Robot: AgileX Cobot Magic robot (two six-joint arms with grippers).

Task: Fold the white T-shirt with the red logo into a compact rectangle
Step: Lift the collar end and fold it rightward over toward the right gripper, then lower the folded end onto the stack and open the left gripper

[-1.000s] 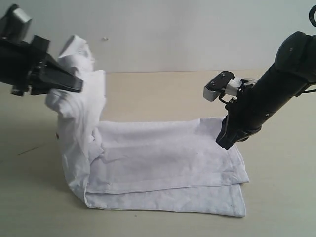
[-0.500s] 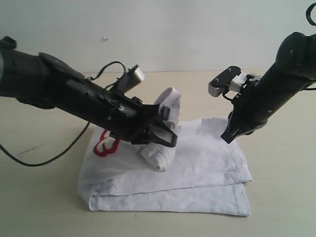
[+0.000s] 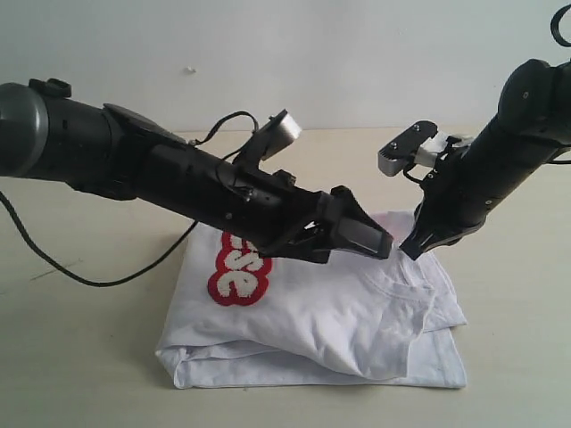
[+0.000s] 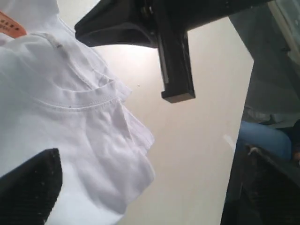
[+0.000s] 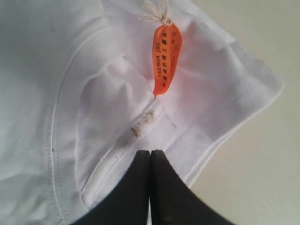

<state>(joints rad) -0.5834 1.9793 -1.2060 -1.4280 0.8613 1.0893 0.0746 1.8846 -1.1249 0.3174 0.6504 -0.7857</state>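
The white T-shirt (image 3: 339, 312) lies folded over on itself, with the end of the red logo (image 3: 239, 272) facing up on its left part. My left gripper (image 3: 379, 242) reaches across the shirt to its right side and is open; its fingers stand wide apart in the left wrist view, one pad (image 4: 28, 187) over the cloth. My right gripper (image 3: 413, 251) is shut, tips down at the shirt's right edge. Its closed fingertips (image 5: 150, 153) sit at the ribbed collar (image 5: 140, 126), just below the orange neck tag (image 5: 165, 56).
The shirt lies on a beige table (image 3: 80, 357) with a pale wall behind. A black cable (image 3: 107, 278) trails from the left arm across the table's left side. The table edge and a dark area (image 4: 272, 178) show past the shirt in the left wrist view.
My left arm swept from the far left across to the right, carrying the lifted shirt part over and laying it down, so the logo now faces up. The right gripper barely moved.
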